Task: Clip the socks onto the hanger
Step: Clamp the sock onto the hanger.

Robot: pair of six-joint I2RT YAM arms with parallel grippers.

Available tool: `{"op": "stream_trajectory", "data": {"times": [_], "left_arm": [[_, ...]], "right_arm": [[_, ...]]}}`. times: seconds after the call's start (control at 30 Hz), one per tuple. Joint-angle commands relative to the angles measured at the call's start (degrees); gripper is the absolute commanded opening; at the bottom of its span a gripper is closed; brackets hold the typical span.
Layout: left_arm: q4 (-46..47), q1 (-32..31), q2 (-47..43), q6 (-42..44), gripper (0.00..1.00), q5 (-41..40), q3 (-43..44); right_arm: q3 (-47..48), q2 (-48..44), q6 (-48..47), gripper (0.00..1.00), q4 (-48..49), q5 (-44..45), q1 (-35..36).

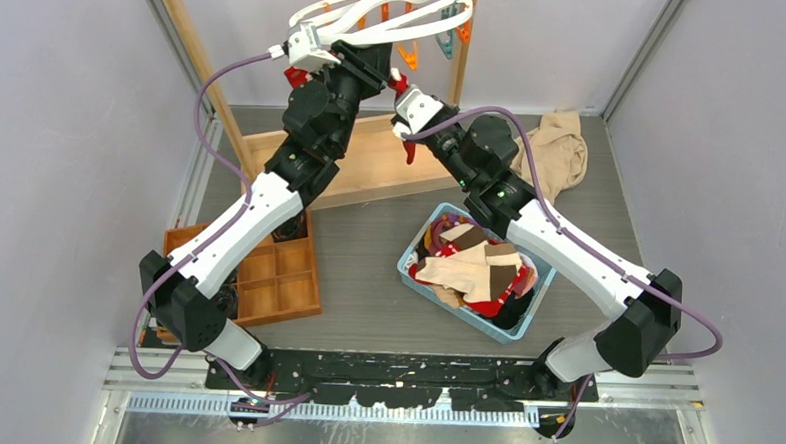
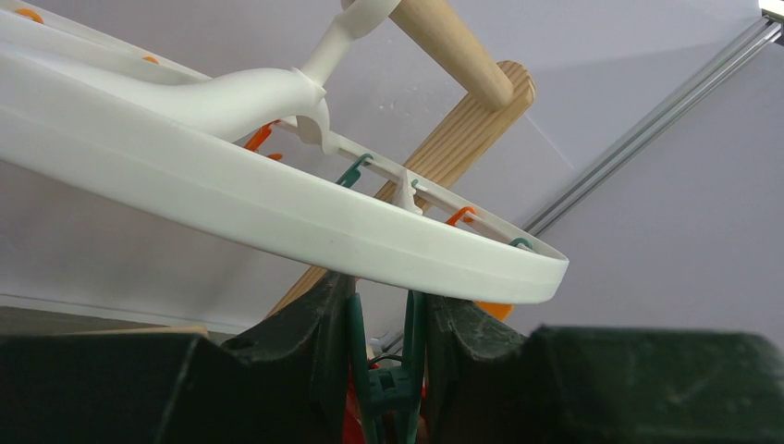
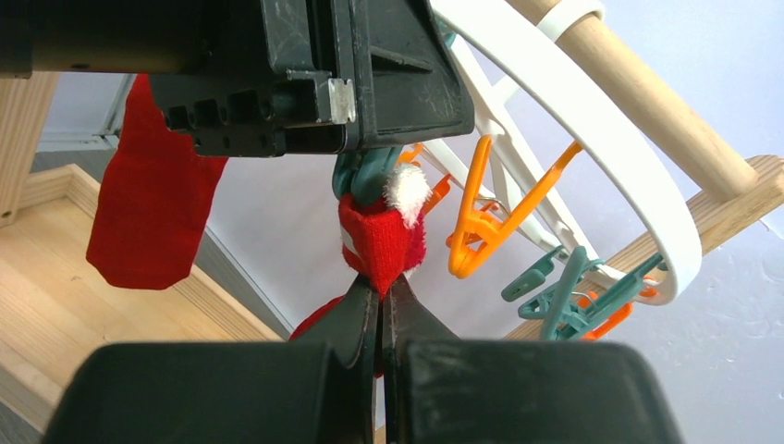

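Up high, left gripper (image 2: 388,316) squeezing teal clip (image 2: 393,387) under hanger (image 2: 277,208), right gripper (image 3: 379,289) pinching red sock (image 3: 374,236).

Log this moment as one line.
left gripper: squeezing teal clip under hanger | right gripper: shut on red sock, held at that clip | stage: clipping, sock not yet released

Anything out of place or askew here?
Nothing damaged or spilled. Only oddities: a beige cloth lies crumpled loose at the back right of the table, and the blue basket of socks sits skewed to the table edges.
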Motion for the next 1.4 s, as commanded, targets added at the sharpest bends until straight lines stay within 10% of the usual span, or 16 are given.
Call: {"op": "stream_trajectory", "data": {"times": [0.0, 1.37], "left_arm": [[-3.77, 0.77, 0.22, 0.27, 0.00, -3.38, 1.58], [-5.78, 1.17, 0.02, -4.88, 0.00, -4.27, 1.79]], "right_arm": [[0.18, -3.13, -0.80, 0.01, 3.21, -0.12, 0.36], [5.18, 2.10, -1.46, 0.01, 9.79, 3.49, 3.16]]}}
